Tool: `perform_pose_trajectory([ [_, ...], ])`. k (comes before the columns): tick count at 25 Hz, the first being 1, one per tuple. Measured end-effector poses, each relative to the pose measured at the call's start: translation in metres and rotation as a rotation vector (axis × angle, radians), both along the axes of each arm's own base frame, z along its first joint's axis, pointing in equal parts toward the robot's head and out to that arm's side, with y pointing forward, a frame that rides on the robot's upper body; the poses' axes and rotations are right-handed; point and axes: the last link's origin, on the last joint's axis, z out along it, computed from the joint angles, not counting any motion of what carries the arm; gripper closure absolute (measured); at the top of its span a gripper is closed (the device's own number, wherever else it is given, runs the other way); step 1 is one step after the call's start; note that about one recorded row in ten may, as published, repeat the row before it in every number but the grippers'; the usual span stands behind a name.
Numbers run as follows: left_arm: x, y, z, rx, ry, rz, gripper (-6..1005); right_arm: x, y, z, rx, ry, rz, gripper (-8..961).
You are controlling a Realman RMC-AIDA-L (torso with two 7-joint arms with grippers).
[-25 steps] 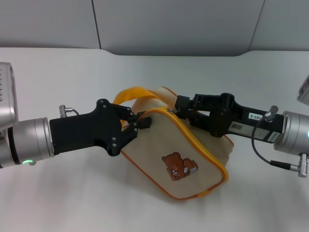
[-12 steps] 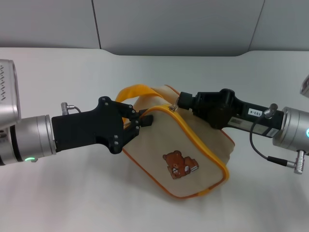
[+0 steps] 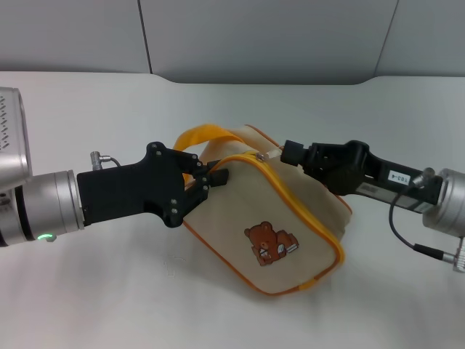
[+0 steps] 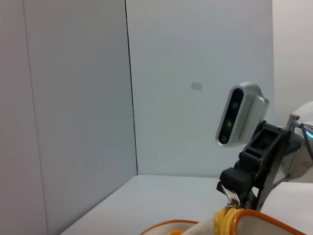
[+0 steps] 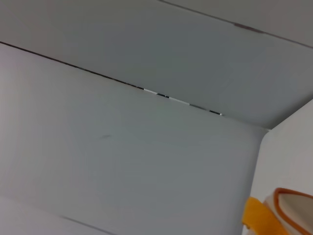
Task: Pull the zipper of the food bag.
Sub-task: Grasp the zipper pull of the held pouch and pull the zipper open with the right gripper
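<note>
The beige food bag (image 3: pixel 290 211) with a brown bear picture lies tilted on the white table. Its yellow-orange zipper (image 3: pixel 298 211) runs along the top front edge. My left gripper (image 3: pixel 212 179) is shut on the bag's left corner, just below the orange loop handle (image 3: pixel 195 137). My right gripper (image 3: pixel 285 153) is shut on the small silver pull tab (image 3: pixel 267 155) at the zipper's left end. The left wrist view shows the right gripper (image 4: pixel 234 188), the tab (image 4: pixel 231 198) and the bag's orange edge (image 4: pixel 254 215). The right wrist view shows the handle and an orange-edged corner of the bag.
The white table (image 3: pixel 109 291) spreads around the bag. A grey wall (image 3: pixel 269 36) stands behind it. The right arm's cable (image 3: pixel 407 243) hangs beside its wrist. The right wrist camera (image 4: pixel 242 115) shows in the left wrist view.
My right gripper has moved a little to the right and shut on the pull tab. The bag has stayed almost in place. The left gripper has kept its hold.
</note>
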Motion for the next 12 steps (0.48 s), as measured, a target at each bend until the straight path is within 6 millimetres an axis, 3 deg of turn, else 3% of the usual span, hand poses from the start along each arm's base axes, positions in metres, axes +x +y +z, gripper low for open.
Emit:
perform_pose_trajectory([
  [12, -0.001, 0.0, 0.002, 0.017, -0.019, 0.014, 943, 0.013, -0.007, 0.002, 0.05, -0.026, -0.008, 954],
])
